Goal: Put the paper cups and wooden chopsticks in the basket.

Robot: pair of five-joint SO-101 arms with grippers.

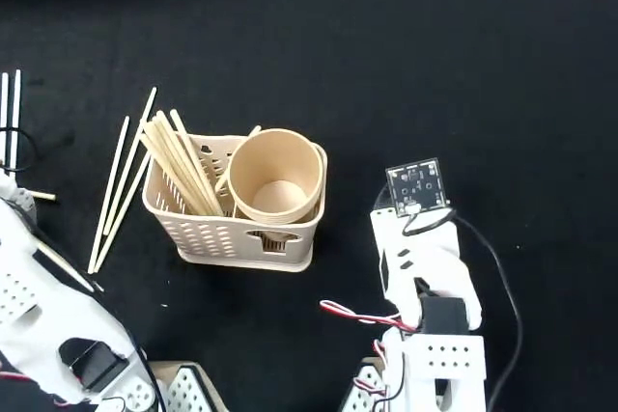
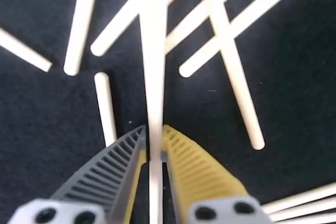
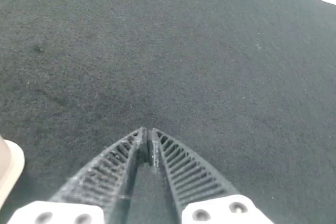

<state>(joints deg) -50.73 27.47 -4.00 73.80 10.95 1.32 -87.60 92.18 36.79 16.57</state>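
A beige slotted basket [image 1: 241,238] stands mid-table with a paper cup [image 1: 275,176] upright in its right half and a bundle of wooden chopsticks [image 1: 183,161] leaning in its left half. My left gripper [image 2: 154,129] is shut on one chopstick [image 2: 152,51], held above several loose chopsticks [image 2: 231,61] on the black cloth. Near the front of the table and right of the basket, my right gripper [image 3: 147,132] hangs shut over bare cloth with nothing in it.
Three loose chopsticks [image 1: 116,190] lie just left of the basket, and more [image 1: 12,113] lie at the far left edge. The left arm [image 1: 39,315] fills the front left corner; the right arm [image 1: 425,267] stands at the front. A beige edge [image 3: 8,166] shows beside the right gripper.
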